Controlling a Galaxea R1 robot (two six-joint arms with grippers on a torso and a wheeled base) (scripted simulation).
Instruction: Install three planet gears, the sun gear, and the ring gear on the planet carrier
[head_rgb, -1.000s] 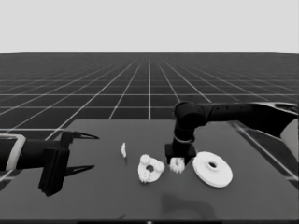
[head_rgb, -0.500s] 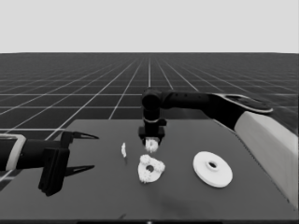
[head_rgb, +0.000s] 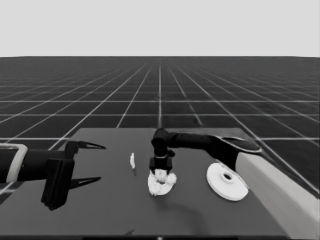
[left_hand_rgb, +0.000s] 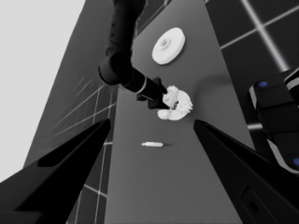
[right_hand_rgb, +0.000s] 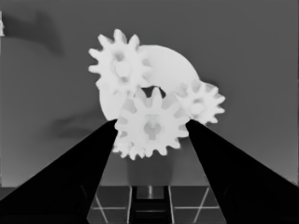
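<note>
A dark table is seen in front of a gridded floor, under a pale blank band. The right arm is stretched in from the right side, and its gripper is held directly over the smaller round part, which lies near the middle of the table. The larger round part lies to the right of it, well apart and with nothing on it.

In the right wrist view a small gear is clamped between the right gripper's two fingers, just above the smaller round part. Two more gears are seen on that part, one at one side and one at the other; the teeth of a further gear seem to show under the held one, but this cannot be told for certain.

The left gripper is parked over the table's left end, its fingers spread apart with nothing between them. A thin white piece lies between the left gripper and the smaller round part, apart from both.
</note>
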